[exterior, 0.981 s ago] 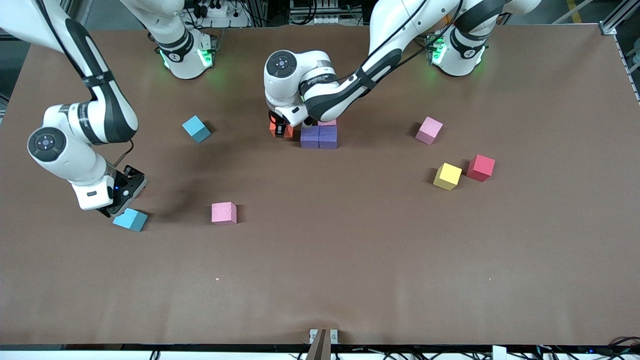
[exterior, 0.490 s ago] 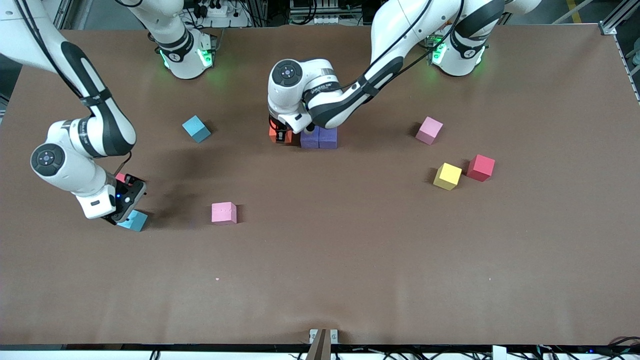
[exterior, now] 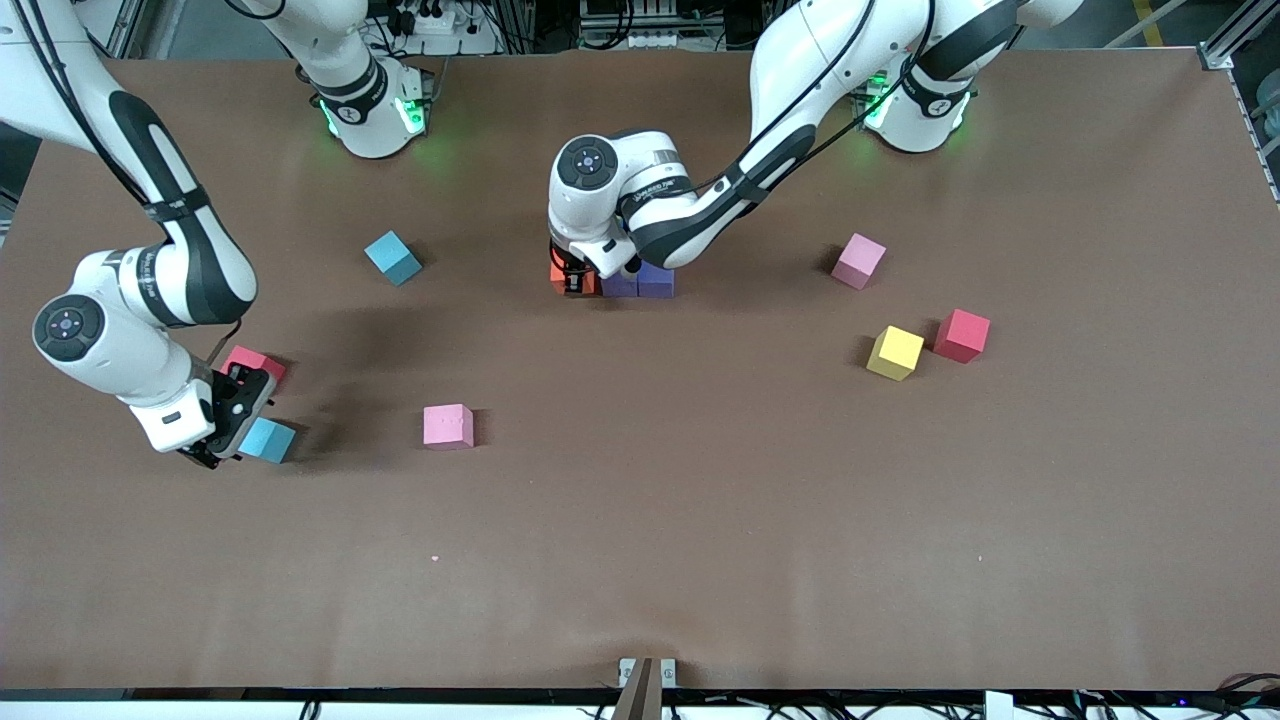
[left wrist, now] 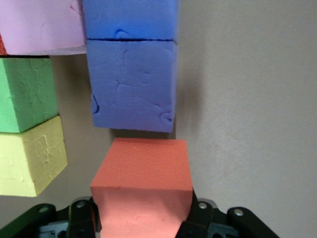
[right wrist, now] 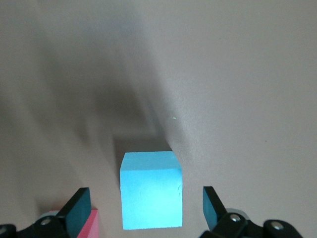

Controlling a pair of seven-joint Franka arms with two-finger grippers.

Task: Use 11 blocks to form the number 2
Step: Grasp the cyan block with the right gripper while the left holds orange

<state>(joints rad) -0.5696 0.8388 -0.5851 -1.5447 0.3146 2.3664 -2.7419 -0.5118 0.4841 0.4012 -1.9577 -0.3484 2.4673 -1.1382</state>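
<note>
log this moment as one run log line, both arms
left tool: shut on orange block, beside purple blocks | right tool: open, over cyan block | digit: unfinished

The left gripper [exterior: 573, 280] grips an orange block [exterior: 562, 273] beside two purple blocks [exterior: 640, 283] (not touching them); the right gripper [exterior: 228, 432] hovers over a cyan block [exterior: 268, 440].

Flat brown matte table [exterior: 640, 520] fills most of the front view. Small grey metal bracket [exterior: 646, 672] clamped at the middle of the table edge nearest the camera. Aluminium frame corner piece [exterior: 1214, 55] at the table corner by the left arm's base. White power strip with black plugs [exterior: 428, 18] and loose black cables [exterior: 640, 20] sit off the table, past the base-side edge.
</note>
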